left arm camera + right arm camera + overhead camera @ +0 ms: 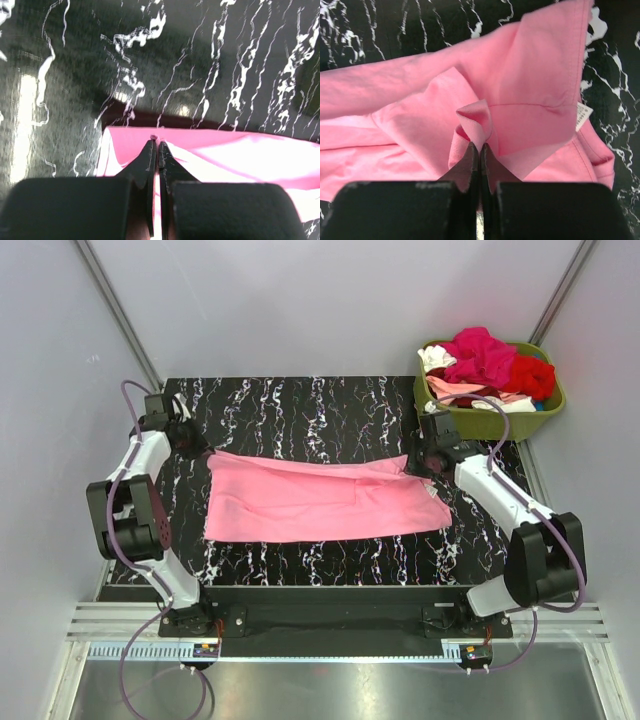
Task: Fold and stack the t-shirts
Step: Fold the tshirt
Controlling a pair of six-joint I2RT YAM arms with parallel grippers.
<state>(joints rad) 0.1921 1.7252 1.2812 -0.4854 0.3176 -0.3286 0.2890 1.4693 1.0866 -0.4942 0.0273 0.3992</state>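
Note:
A medium pink t-shirt [320, 502] lies stretched left to right on the black marbled table [300, 410]. My left gripper [203, 452] is shut on the shirt's far left corner; the left wrist view shows the jaws [156, 145] pinching the pink edge [240, 160]. My right gripper [425, 462] is shut on the shirt's far right corner; the right wrist view shows the jaws [480, 147] pinching a raised fold of pink cloth [520, 90]. More t-shirts in magenta, red, pale pink and white [490, 365] are heaped in the tub.
An olive-green plastic tub [490, 420] stands at the table's back right corner, just behind my right arm. Grey walls close the sides and back. A white label [582, 116] sticks out of the shirt's right side.

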